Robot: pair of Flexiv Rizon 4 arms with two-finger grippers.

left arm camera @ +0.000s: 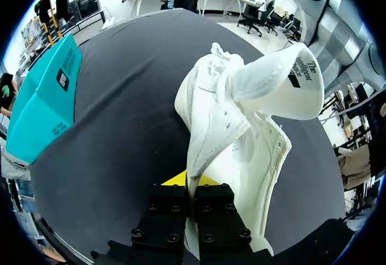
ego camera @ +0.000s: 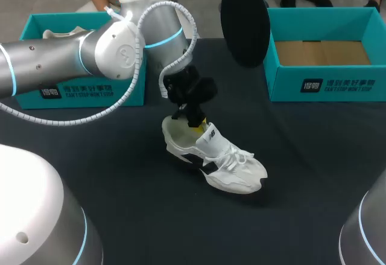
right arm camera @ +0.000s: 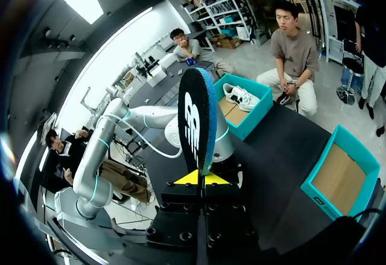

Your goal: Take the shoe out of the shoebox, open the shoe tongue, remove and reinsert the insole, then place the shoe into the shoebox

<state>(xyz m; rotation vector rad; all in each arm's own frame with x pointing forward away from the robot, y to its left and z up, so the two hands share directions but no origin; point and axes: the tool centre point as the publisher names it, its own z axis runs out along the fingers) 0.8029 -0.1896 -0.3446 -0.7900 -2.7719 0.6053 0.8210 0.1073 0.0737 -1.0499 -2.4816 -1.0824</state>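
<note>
Fingers, left gripper [ego camera: 197, 123]: pinched on the white sneaker [ego camera: 217, 159] at its collar edge; sneaker's mid-table, toe near-right
Fingers, right gripper [right arm camera: 198, 178]: clamped on the black insole [right arm camera: 194, 117]; held upright, high over far table
Teal shoebox [ego camera: 325, 87]: far right

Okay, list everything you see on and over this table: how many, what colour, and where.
shoe: 1, white with black marks, mid-table, tongue lifted open
second shoe: 1, white, inside the left shoebox
left shoebox: 1, teal, far left of the table
right shoebox: 1, teal with brown floor showing, far right of the table
insole: 1, black with a blue edge, held upright above the table
table: 1, black
left gripper: 1, yellow tips, shut on the shoe's side collar
right gripper: 1, yellow tips, shut on the insole
</note>
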